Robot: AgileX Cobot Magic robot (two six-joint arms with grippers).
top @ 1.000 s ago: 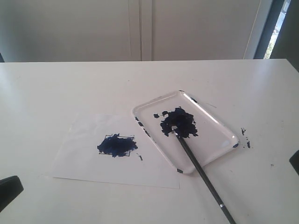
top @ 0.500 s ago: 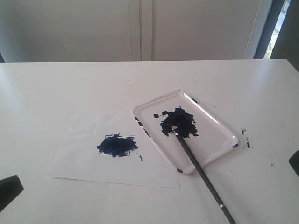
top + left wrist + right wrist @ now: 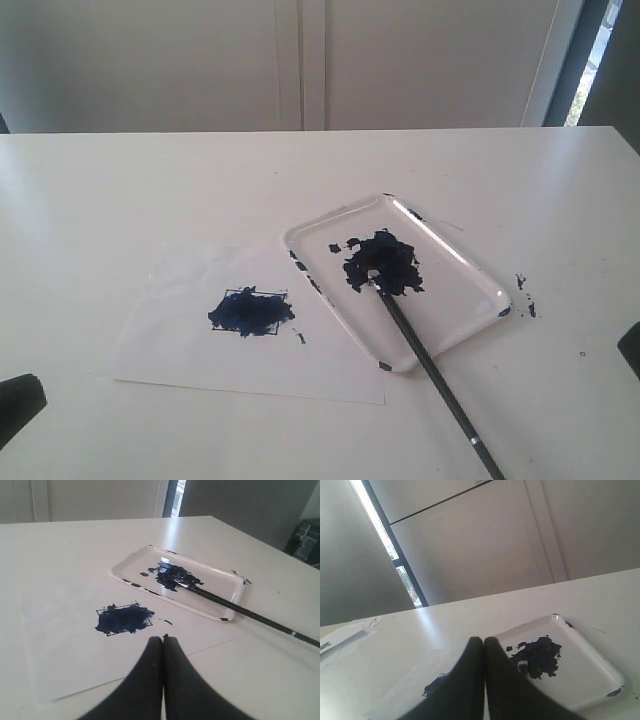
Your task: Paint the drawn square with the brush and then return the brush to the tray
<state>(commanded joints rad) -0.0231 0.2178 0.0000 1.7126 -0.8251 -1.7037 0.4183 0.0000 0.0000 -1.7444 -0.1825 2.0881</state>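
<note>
The brush [image 3: 430,372] lies free, its tip in the dark blue paint blotch [image 3: 382,262] of the white tray [image 3: 462,288]. Its black handle crosses the tray's near rim onto the table. The drawn square [image 3: 250,312] on the white sheet is smeared dark blue inside. From the left wrist I see the square [image 3: 124,619], tray [image 3: 220,572] and brush [image 3: 250,612] beyond my left gripper [image 3: 163,639], which is shut and empty, short of the sheet. My right gripper [image 3: 484,640] is shut and empty, apart from the tray [image 3: 585,665]; it hides the brush.
The white paper sheet [image 3: 180,340] lies left of the tray on the white table. Small paint specks [image 3: 524,296] mark the table right of the tray. The dark ends of the two arms show at the exterior view's lower left [image 3: 18,405] and right [image 3: 632,345] edges.
The left arm's dark end at the lower left edge of the exterior view has drawn back slightly. Brush, tray and sheet have not moved.
</note>
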